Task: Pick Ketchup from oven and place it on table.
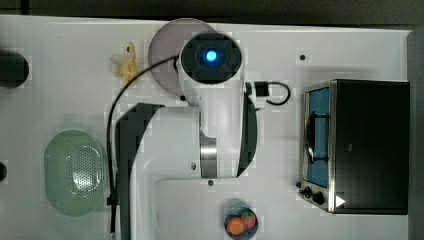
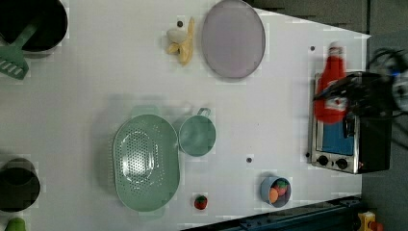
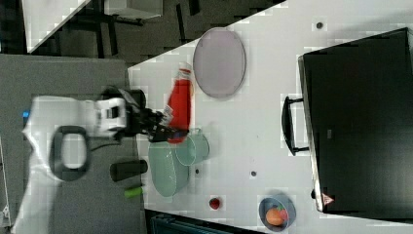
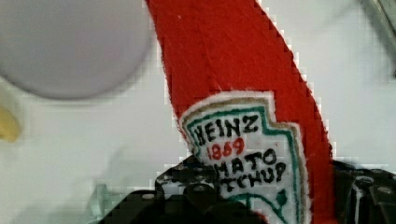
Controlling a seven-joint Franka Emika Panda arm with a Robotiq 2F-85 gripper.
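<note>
The gripper (image 3: 163, 127) had its jaws squeezed around the ketchup (image 3: 180, 105) bottle near its label. The bottle was up in the air above the white table (image 3: 272, 112), close to the round plate (image 3: 219, 62). It was outside the oven (image 3: 358, 122).

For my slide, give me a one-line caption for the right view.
Pincer holds the ketchup above the table, beside the plate, away from the oven.
</note>
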